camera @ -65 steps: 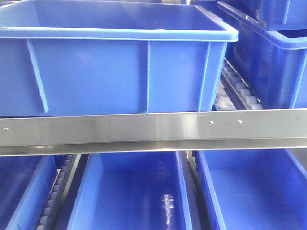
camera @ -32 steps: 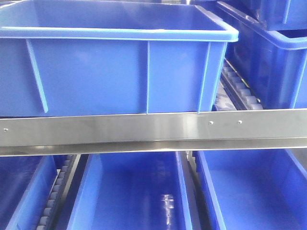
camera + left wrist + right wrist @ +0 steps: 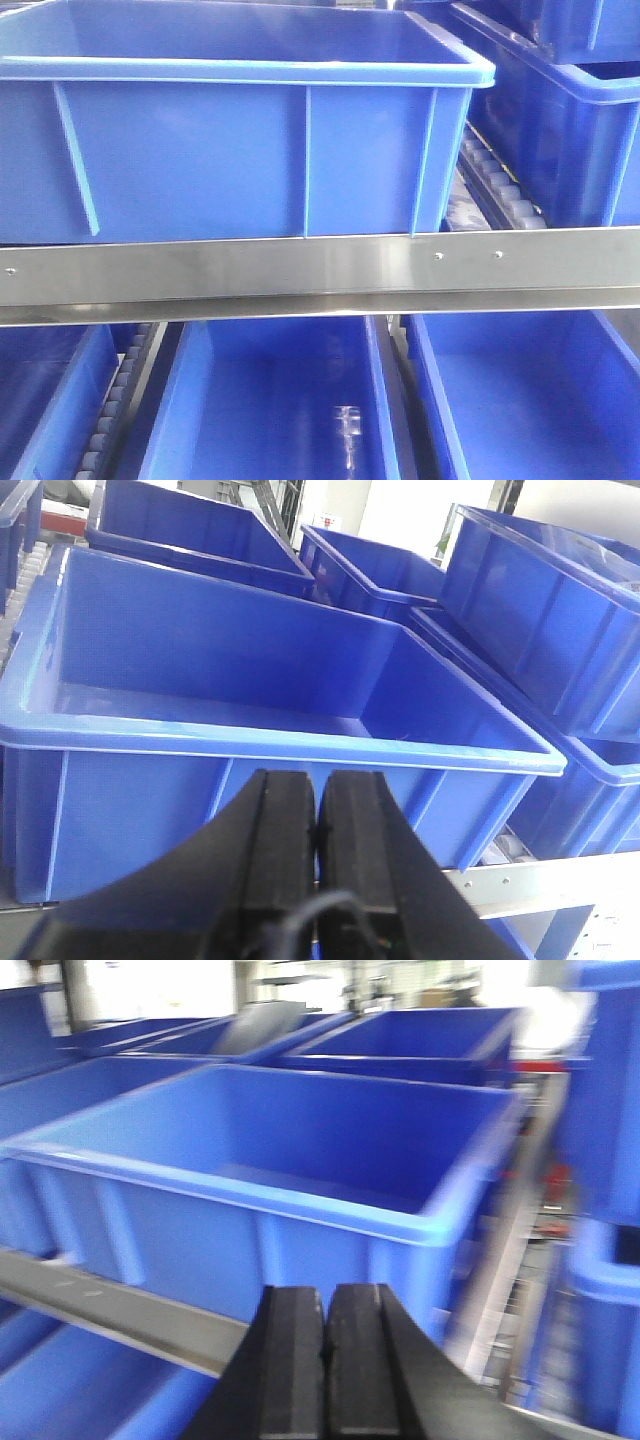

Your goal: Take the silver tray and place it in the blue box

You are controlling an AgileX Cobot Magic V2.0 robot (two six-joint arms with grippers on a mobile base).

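Note:
A deep blue box (image 3: 240, 150) with ribbed walls stands on the upper shelf, and its inside looks empty (image 3: 250, 660). My left gripper (image 3: 318, 780) is shut with nothing in it, and sits low in front of the box's near wall. My right gripper (image 3: 326, 1295) is also shut and empty, in front of a blue box (image 3: 300, 1140) in a blurred view. The silver tray does not show clearly. Only a blurred grey slanted shape (image 3: 258, 1022) appears far back, and I cannot tell what it is.
A steel shelf rail (image 3: 320, 275) runs across below the box. More blue crates stand behind and to the right (image 3: 540, 610), and open crates sit on the lower level (image 3: 270, 400). Roller tracks (image 3: 495, 190) run between the crates.
The front view has shifted by a few pixels, and the box's right corner sits slightly further left. Both my grippers have moved.

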